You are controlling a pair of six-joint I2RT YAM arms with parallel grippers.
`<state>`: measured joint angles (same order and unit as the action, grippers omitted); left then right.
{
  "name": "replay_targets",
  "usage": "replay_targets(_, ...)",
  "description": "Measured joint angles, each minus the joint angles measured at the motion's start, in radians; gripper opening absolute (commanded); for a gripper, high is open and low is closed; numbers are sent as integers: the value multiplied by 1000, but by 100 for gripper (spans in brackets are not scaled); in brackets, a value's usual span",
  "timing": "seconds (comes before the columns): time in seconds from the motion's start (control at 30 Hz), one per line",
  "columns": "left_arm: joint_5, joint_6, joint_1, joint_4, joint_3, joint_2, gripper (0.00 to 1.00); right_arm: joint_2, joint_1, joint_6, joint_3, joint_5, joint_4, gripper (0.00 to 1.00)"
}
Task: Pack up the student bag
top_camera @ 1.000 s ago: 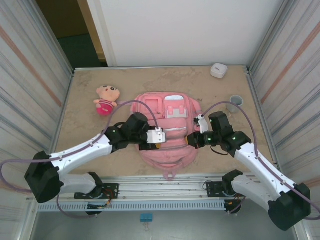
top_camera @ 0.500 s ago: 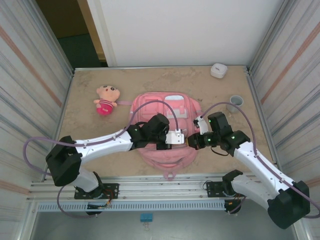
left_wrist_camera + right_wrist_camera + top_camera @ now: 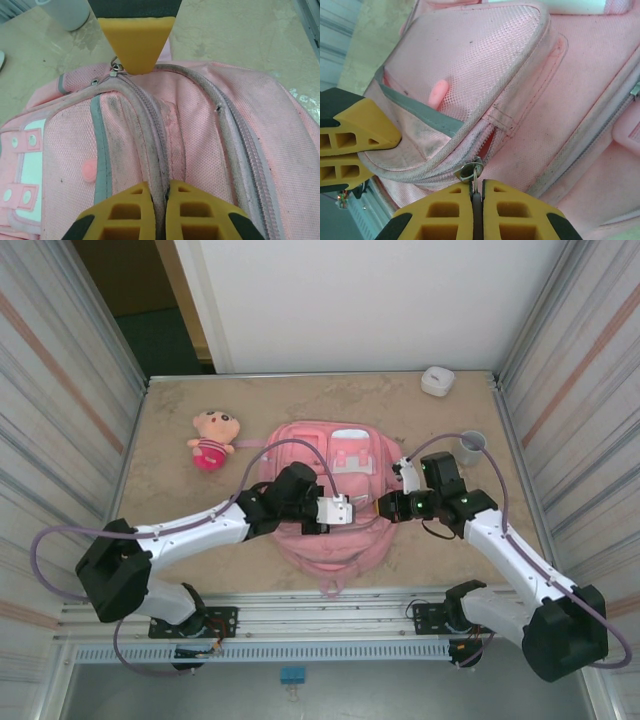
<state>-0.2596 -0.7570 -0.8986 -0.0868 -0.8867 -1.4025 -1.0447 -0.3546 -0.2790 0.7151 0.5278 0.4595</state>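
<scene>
The student bag (image 3: 335, 552) is a big pink backpack lying flat in the middle of the table. My left gripper (image 3: 352, 510) reaches across it from the left. In the left wrist view it (image 3: 159, 192) is shut on the raised zip seam of the bag (image 3: 210, 130). My right gripper (image 3: 383, 508) meets it from the right. In the right wrist view it (image 3: 477, 187) is shut on the metal zipper pull (image 3: 471, 171) of the bag (image 3: 485, 60). A short gap in the zip (image 3: 487, 145) shows just past the pull.
A small plush doll (image 3: 211, 439) in a pink dress lies left of the bag. A grey cup (image 3: 472, 445) stands to the right and a white case (image 3: 437, 380) sits at the back right. Corrugated walls close in both sides.
My left arm swung right across the bag and its jaws went from open to shut on the zip seam. The right gripper, still shut on the pull, shifted slightly away from me.
</scene>
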Motion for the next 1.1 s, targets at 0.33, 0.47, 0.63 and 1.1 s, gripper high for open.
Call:
replay_targets(0.33,-32,83,29,-39,59,73,67,-53,65,-3,10,-123,-43,57)
replay_targets(0.47,36,218,34,-56,59,136,76,32,68,-12,41,-182,3,59)
replay_targets(0.63,182,404,71,-102,16,222,89,126,63,-32,162,-191,14,59)
replay_targets(1.1,198,791,187,68,62,229,87,7,-50,-86,49,-155,-217,56)
